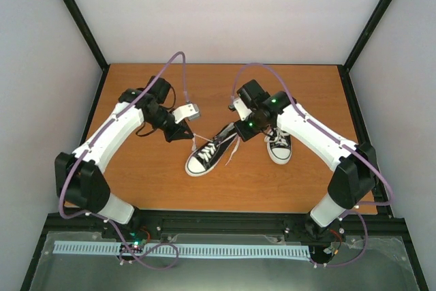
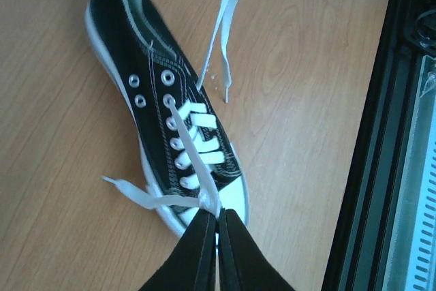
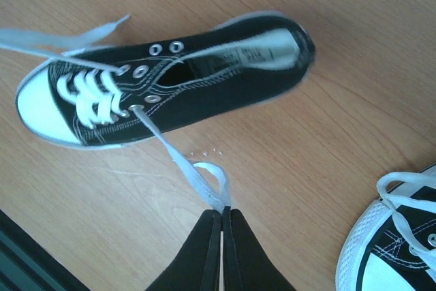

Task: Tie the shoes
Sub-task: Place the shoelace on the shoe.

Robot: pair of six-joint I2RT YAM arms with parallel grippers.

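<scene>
1. Footwear is found on the counter (image 1: 157, 182): the middle shoe (image 1: 206, 155) is laid between the arms, toe toward the bases, and the second shoe (image 1: 278, 145) just right of it.
2. The left tool (image 2: 218, 215) is closed, and a white lace (image 2: 193, 158) is pinched between its tips (above the toe cap).
3. The right tool (image 3: 223, 212) is likewise closed, and the other lace (image 3: 174, 155) is clamped beside the same shoe.
</scene>
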